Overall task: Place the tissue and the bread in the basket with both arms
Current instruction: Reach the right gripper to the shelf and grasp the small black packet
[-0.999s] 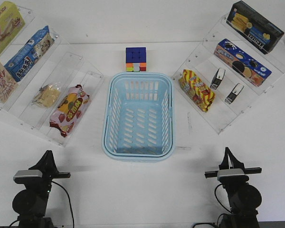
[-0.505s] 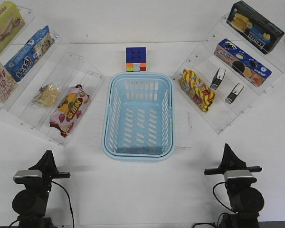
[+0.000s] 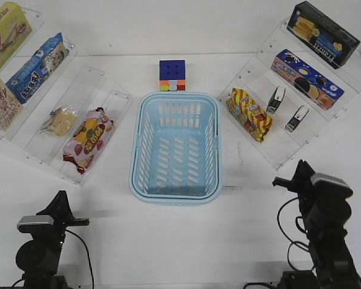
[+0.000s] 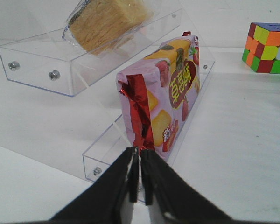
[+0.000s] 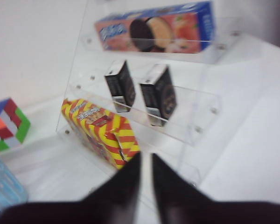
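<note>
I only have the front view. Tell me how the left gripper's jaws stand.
Observer: The left wrist view shows the left gripper shut, with only a hairline slit between the fingers and nothing held.
Operator: Say what it points at.
Observer: It points at the crimped red foil end of the fruit-print bag. The bread lies on the next shelf beyond it.
Operator: Now report the right gripper.
Observer: The right wrist view is blurred, but the right gripper looks slightly open and empty. It points toward the striped bag. The two tissue packs stand one shelf beyond that bag.
</note>
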Available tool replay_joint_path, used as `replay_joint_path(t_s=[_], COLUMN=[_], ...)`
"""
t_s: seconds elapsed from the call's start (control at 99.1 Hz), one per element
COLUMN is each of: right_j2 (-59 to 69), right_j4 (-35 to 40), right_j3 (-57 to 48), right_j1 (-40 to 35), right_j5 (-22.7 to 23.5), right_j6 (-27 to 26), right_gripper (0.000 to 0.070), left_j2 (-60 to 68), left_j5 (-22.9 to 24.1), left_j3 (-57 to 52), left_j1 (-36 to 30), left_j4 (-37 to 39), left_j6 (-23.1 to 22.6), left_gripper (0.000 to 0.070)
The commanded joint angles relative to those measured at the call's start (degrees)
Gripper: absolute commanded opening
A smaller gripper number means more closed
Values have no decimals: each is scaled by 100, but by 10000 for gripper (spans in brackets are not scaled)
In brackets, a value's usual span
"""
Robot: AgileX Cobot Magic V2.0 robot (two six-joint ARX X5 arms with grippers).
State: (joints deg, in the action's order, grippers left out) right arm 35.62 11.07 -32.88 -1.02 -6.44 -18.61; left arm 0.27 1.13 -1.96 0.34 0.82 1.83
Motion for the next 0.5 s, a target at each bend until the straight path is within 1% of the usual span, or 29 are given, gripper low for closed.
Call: replay_joint_path(t_s=[0.0,0.02,0.151,0.222,0.283,0.343,0.494], right_j2=[734,929,2109,2680,3128,3558,4417], right_j4=[-2,17,59,59,87,138,160], right_j3=[-498,-636,-1482,-1891,-2214,-2503,-2997], right_j1=[17,24,28,35,42,66,216], right_j5=[44,44,28,-39,-184,-304,-345], right_j6=[317,348,544,599,669,702,710], right_gripper=[437,451,450,450,450,449,449], left_j2=[-9,-9,-9,-9,-9,-9,-9], left_j5=[-9,-9,-9,-9,-9,-9,-9], left_j3=[116,116,116,116,116,116,116], left_j1=[2,2,2,2,2,2,2], left_j4=[79,79,79,79,81,81,81], left_j6=[-74,-74,-74,-74,-74,-74,-74], left_gripper=[1,1,1,1,1,1,1])
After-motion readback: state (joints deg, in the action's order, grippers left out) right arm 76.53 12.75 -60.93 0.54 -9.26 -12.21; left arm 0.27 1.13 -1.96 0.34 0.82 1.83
